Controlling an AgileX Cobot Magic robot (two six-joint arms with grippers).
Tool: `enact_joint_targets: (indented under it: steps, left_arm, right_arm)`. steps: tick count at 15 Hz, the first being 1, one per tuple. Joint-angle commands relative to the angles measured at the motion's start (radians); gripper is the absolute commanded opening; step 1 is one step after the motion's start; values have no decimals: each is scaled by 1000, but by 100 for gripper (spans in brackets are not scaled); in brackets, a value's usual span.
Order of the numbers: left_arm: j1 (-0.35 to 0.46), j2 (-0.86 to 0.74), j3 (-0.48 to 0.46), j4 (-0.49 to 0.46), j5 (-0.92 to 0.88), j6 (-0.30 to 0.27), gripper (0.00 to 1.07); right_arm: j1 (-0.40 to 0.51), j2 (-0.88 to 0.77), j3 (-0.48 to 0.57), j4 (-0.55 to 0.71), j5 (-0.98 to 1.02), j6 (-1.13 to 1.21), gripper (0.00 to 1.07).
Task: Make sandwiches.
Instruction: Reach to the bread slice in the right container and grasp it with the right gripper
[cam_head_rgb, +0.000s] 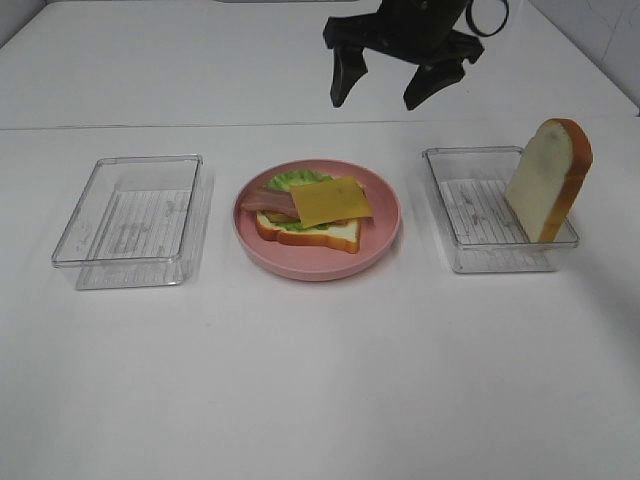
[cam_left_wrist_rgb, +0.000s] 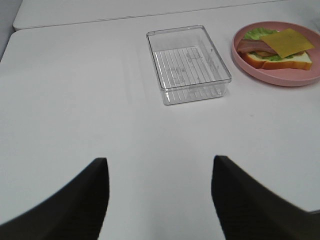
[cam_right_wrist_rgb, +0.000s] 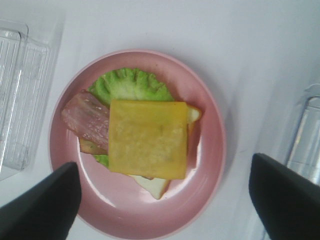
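On the pink plate in the middle lies an open sandwich: a bread slice, a green lettuce leaf, a bacon strip and a yellow cheese slice on top. It also shows in the right wrist view and the left wrist view. A second bread slice stands upright in the right clear tray. My right gripper hovers open and empty above and behind the plate. My left gripper is open and empty over bare table.
An empty clear tray sits left of the plate, also in the left wrist view. A table seam runs across behind the trays. White table surface lies in front.
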Motion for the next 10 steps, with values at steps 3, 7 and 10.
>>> enact_joint_targets:
  steps: [3, 7, 10]
  left_arm:
    - [2, -20, 2, -4, -10, -4, 58]
    - [2, -20, 2, -4, -10, -4, 58]
    - [2, -20, 2, -4, -10, -4, 58]
  right_arm:
    - [-106, -82, -1, -69, 87, 15, 86]
    - [-242, -103, -1, -71, 208, 17, 86]
    - [-313, -110, 8, -133, 209, 14, 85]
